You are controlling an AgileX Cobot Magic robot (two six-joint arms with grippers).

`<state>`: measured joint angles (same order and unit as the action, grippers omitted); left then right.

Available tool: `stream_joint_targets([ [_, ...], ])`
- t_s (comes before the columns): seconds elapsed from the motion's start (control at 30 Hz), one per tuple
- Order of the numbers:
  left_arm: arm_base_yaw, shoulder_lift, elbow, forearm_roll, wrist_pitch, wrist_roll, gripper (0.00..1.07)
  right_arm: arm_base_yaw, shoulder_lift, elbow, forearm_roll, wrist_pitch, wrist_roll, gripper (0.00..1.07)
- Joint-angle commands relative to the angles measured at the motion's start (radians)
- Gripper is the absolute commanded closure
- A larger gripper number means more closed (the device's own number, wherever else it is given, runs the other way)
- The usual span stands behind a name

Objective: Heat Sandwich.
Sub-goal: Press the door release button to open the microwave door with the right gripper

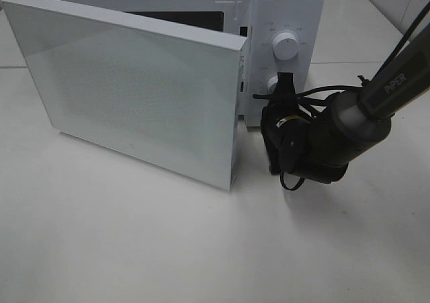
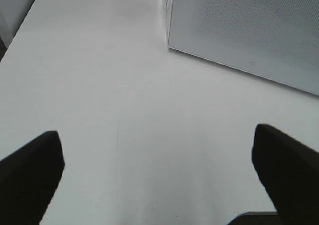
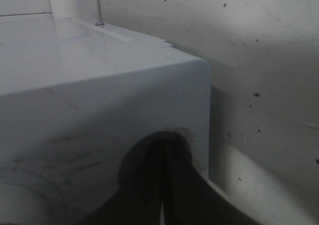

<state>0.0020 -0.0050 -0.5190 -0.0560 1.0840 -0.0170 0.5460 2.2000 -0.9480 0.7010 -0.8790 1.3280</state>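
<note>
The white microwave (image 1: pixel 285 14) stands on the table (image 1: pixel 134 249) with its door (image 1: pixel 134 88) swung partly out, hiding the cavity, so where the sandwich lies cannot be told. The right pincer (image 1: pixel 285 82), fingers drawn almost together, touches the lower knob (image 1: pixel 272 84). The left pincer (image 2: pixel 155 132) hangs spread wide above bare table, holding nothing.

- Right arm (image 1: pixel 396 81): "PiPER" in white letters on dark link, running along its length.
- Microwave (image 1: pixel 289 7) control panel: tiny grey markings ringed round upper dial (image 1: pixel 286 48) (too small to read).
- Microwave door (image 1: pixel 134 95): small faint mark low on front, illegible (also faint in left wrist view).
- Right wrist view: no text.
</note>
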Motion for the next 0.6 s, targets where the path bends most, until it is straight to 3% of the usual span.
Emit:
stream_joint_targets([
  [0.03,0.004,-0.016,0.003,-0.003,-0.015,-0.001,0.09,-0.035,0.010,-0.099,-0.111,-0.198,-0.007,1.07],
  [0.6,0.004,-0.016,0.003,-0.003,-0.015,-0.001,0.09,-0.034,-0.009,-0.053,-0.135,-0.122,0.023,1.07],
])
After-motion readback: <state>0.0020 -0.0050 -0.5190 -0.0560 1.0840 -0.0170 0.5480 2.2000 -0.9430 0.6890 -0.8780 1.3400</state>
